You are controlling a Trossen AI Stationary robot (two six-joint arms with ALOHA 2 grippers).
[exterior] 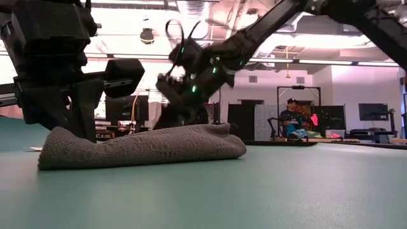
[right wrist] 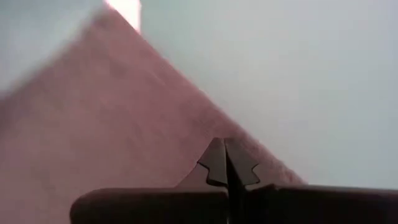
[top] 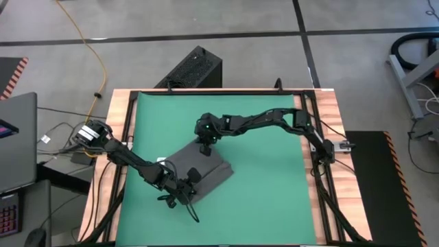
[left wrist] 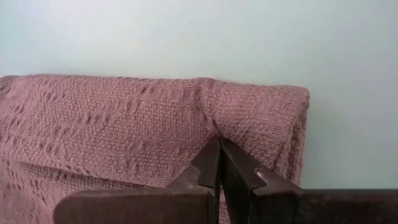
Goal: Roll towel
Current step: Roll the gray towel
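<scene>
The dark grey towel (top: 209,171) lies folded in a thick, low bundle on the green mat (top: 274,192), left of the middle. In the low view the towel (exterior: 146,147) shows a rounded fold at one end. My left gripper (top: 193,175) is shut and sits on the towel's near-left part; its wrist view shows the tips (left wrist: 219,142) on the cloth (left wrist: 112,124). My right gripper (top: 205,147) is shut over the towel's far edge (right wrist: 124,130), slanting down. My left gripper presses its shut fingertips (left wrist: 211,155) onto the towel's upper layer (left wrist: 211,121), slanting down from the near left. A crease runs away from the tips, and the towel lies flat on the mat. My right gripper: I cannot tell whether its tips touch the cloth.
The mat lies in a wooden table frame (top: 120,110). A black box (top: 195,68) stands beyond the far edge, a laptop (top: 17,137) off the left side. Bare mat stretches right of the towel. A person (exterior: 291,117) sits far back in the room.
</scene>
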